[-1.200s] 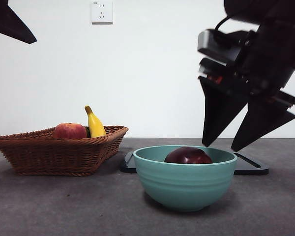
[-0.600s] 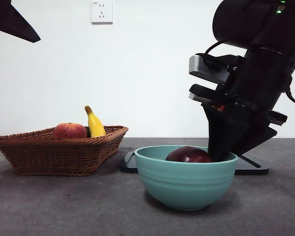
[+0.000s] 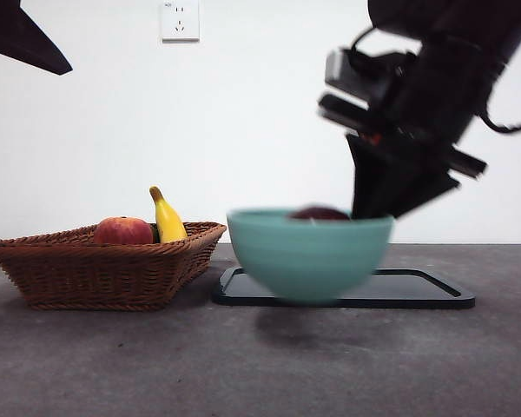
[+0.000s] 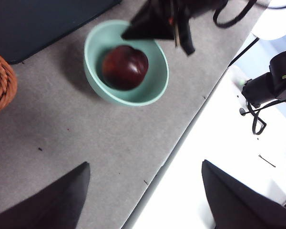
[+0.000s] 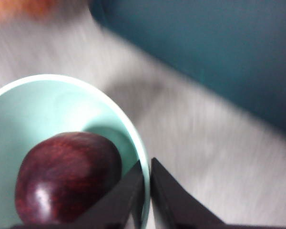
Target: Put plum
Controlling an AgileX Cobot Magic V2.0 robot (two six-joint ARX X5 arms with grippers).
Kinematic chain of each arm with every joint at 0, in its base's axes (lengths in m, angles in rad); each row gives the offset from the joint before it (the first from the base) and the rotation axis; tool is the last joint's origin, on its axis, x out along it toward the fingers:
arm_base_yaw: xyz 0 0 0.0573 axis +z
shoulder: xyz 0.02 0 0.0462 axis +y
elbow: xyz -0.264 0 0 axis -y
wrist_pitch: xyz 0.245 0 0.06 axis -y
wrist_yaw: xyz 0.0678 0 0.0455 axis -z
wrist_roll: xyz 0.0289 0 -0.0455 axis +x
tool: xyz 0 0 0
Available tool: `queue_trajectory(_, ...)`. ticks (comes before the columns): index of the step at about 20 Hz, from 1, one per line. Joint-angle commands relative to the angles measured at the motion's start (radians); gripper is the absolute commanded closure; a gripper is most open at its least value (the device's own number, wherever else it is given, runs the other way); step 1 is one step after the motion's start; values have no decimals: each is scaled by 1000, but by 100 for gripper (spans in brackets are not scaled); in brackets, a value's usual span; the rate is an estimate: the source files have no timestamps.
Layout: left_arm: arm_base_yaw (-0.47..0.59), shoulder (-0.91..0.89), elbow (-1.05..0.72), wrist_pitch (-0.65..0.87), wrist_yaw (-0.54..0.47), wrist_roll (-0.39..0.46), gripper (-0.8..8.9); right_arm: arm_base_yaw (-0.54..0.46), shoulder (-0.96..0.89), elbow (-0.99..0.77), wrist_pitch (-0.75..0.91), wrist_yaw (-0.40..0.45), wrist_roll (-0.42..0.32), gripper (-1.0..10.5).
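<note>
Plum (image 5: 66, 179) beside right end effector (image 5: 147, 191)

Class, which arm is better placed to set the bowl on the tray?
Right. Its gripper is shut on the bowl rim, holding it with the plum above the tray. The left gripper is open, off to the side.

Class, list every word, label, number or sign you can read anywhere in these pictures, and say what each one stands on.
No readable text in any view.
Wall socket: a tiny mark at its top corner, too small to read.
Green bowl, plum, basket, black tray: no labels or print visible.
Right tool, shut on the bowl's rim: no markings visible.
</note>
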Motion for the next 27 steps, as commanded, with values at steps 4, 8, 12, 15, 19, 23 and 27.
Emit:
queue_trajectory(4,-4,5,10,7,5,13,439,-72,22,121,2,5,4,934)
queue_trajectory(8,-4,5,10,8,5,12,439,-171,102,256,-31,2,-26,935)
queue_trajectory(12,-4,5,10,8,5,12,439,-228,257,401,-47,2,-55,935)
queue_trajectory(15,-4,5,10,8,5,12,439,-239,359,439,-35,5,-66,935)
queue_trajectory(19,-4,5,10,7,5,12,439,-240,446,439,5,5,-66,935)
queue_trajectory(23,-4,5,10,7,5,12,439,-240,479,439,10,6,-66,935)
queue_trajectory(27,-4,5,10,7,5,12,439,-240,479,439,10,6,-64,854)
